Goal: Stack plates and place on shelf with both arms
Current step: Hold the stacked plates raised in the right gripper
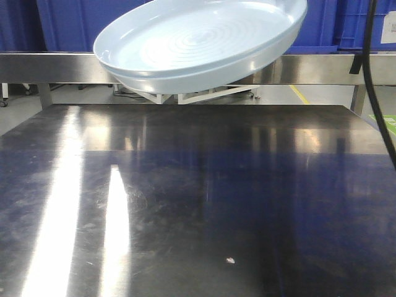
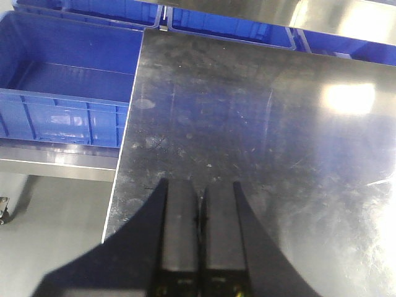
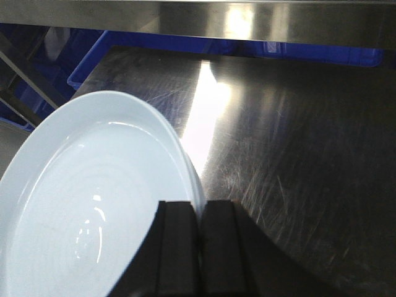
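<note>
The stacked plates (image 1: 198, 43) hang tilted at 12 o'clock above the surface (image 1: 198, 198), clear of it. The right gripper (image 3: 199, 207) pinches their rim, plates at its 9 o'clock. The left gripper (image 2: 199, 195) is clenched on nothing.

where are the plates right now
In the front view the plates hang tilted in the air at top centre, above the far edge of the steel table; the right gripper pinches their rim.
</note>
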